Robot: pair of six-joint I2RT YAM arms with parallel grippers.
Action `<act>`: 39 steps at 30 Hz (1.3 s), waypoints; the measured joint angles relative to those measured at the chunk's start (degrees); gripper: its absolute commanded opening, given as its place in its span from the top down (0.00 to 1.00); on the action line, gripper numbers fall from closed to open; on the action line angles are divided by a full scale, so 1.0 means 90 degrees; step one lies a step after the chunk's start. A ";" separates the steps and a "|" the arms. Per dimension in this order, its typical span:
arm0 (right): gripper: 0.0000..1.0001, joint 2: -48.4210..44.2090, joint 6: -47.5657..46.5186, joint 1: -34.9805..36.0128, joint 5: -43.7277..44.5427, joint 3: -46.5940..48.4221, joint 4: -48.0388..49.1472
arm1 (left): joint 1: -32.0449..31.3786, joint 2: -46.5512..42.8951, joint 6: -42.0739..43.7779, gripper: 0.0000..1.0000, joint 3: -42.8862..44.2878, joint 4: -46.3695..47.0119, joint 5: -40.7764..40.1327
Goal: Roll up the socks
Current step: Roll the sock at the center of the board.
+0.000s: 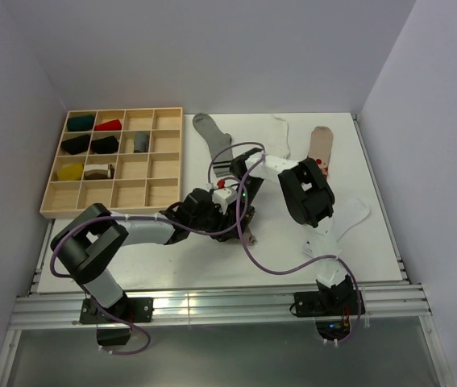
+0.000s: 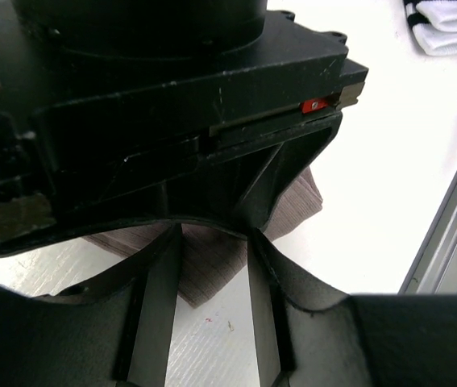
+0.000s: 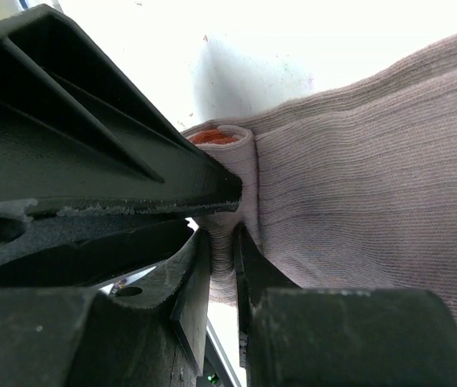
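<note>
A taupe knit sock (image 3: pixel 373 185) lies between both grippers at the table's middle; its rolled edge shows red inside (image 3: pixel 212 137). My right gripper (image 3: pixel 222 242) is shut on a fold of this sock. My left gripper (image 2: pixel 212 242) has its jaws apart around the sock's corner (image 2: pixel 212 274), and its fingertips are in view in front of the right gripper's body. In the top view both grippers (image 1: pixel 243 214) meet over the sock, of which only a bit (image 1: pixel 252 235) shows. A second taupe sock (image 1: pixel 322 149), a grey sock (image 1: pixel 212 133) and white socks (image 1: pixel 280 133) (image 1: pixel 349 218) lie flat.
A wooden compartment tray (image 1: pixel 164 165) at the back left holds several rolled socks. A white sock with black stripes (image 2: pixel 446 24) lies near the table's right side. The metal rail (image 2: pixel 454 242) runs along the near edge.
</note>
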 measured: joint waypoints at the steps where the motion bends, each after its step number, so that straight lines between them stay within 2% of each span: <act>1: 0.82 0.0000 0.0007 0.0000 0.0000 0.0000 0.0000 | 0.0000 0.0000 -0.0002 0.58 0.0000 -0.0015 0.0007; 10: 0.82 0.0000 0.0097 -0.0017 0.0027 0.0000 0.0019 | 0.0000 0.0015 -0.0005 0.60 0.0070 -0.0272 0.0022; 13: 0.82 0.0000 0.0134 -0.0017 0.0070 0.0000 0.0032 | 0.0000 0.0080 -0.0012 0.67 0.0158 -0.0359 0.0061; 19: 0.80 0.0000 0.0233 -0.0041 0.0163 -0.0002 0.0058 | 0.0000 0.0240 -0.0068 0.95 0.0386 -0.0563 0.0226; 21: 0.77 0.0000 0.0262 -0.0061 0.0199 -0.0005 0.0056 | 0.0000 0.0289 -0.0095 0.99 0.0430 -0.0578 0.0260; 28: 0.62 -0.0151 0.0396 -0.0129 0.0197 -0.0236 0.0265 | 0.0036 0.0401 -0.0304 1.00 0.0440 -0.0474 0.0306; 39: 0.56 -0.1226 0.0427 -0.0811 0.0306 -0.1061 0.1382 | 0.0359 0.0690 -0.0899 1.00 0.0401 -0.0041 0.0971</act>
